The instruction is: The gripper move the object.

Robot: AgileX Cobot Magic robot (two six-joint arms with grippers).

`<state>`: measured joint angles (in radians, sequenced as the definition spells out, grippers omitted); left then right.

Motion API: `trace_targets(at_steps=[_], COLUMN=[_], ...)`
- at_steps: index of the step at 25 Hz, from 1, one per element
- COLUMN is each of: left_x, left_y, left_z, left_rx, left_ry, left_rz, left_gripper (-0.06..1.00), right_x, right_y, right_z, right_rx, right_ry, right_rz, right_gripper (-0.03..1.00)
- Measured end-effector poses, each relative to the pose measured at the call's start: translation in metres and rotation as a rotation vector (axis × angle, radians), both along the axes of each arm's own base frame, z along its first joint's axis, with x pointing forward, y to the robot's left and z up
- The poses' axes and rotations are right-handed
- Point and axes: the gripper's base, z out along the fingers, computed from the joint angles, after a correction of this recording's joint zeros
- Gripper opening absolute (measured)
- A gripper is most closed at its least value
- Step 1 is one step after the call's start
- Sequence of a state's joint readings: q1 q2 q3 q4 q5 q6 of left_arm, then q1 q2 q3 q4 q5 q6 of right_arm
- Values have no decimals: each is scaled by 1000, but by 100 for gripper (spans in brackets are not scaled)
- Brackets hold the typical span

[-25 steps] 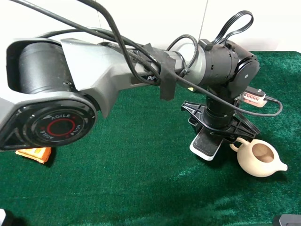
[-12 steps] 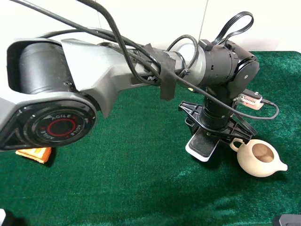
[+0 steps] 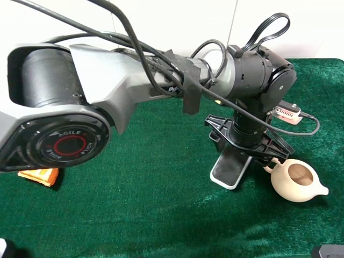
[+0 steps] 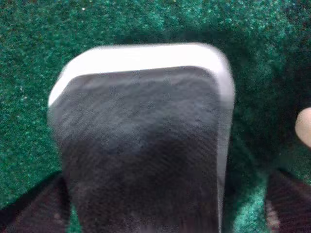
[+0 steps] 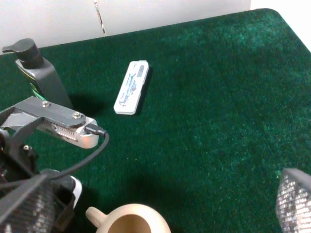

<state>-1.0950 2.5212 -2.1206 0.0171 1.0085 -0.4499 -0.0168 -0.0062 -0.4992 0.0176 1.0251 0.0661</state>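
The object (image 3: 230, 167) is a flat block with a black top and a white base. It lies on the green cloth just left of a beige teapot. My left gripper (image 3: 244, 146) hangs straight over its far end, at the end of the grey-and-black arm. In the left wrist view the object (image 4: 141, 141) fills the frame. The dark fingers (image 4: 286, 204) stand spread on either side of it, with cloth showing between one finger and the block. My right gripper (image 5: 160, 208) is open and empty; only its mesh pads (image 5: 295, 198) show.
A beige teapot (image 3: 296, 184) sits close to the right of the block and also shows in the right wrist view (image 5: 131, 224). A dark pump bottle (image 5: 40, 73) and a white test strip (image 5: 131, 87) lie farther back. An orange item (image 3: 38, 176) lies at the left.
The block's near end has swung left and toward the front, so more of its black top shows. The left gripper has shifted slightly left with it.
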Motion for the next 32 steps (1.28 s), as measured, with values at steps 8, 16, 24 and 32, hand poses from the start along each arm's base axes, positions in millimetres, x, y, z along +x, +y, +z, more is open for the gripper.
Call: trace_targets(at_steps=[8, 16, 24, 32], left_x=[0, 0, -2, -4], left_y=[0, 0, 4, 15], left_z=[0, 10, 36, 89], left_rx=[0, -18, -20, -19], left_ry=[0, -9, -12, -58], left_rz=[0, 0, -3, -11], left_gripper=[95, 95, 95, 95], right_x=[0, 0, 0, 0], right_y=[0, 0, 0, 0], right_z=[0, 0, 0, 0], right_rx=[0, 0, 0, 0], right_ry=[0, 0, 0, 0], right_rz=[0, 0, 0, 0], right_gripper=[70, 70, 70, 70])
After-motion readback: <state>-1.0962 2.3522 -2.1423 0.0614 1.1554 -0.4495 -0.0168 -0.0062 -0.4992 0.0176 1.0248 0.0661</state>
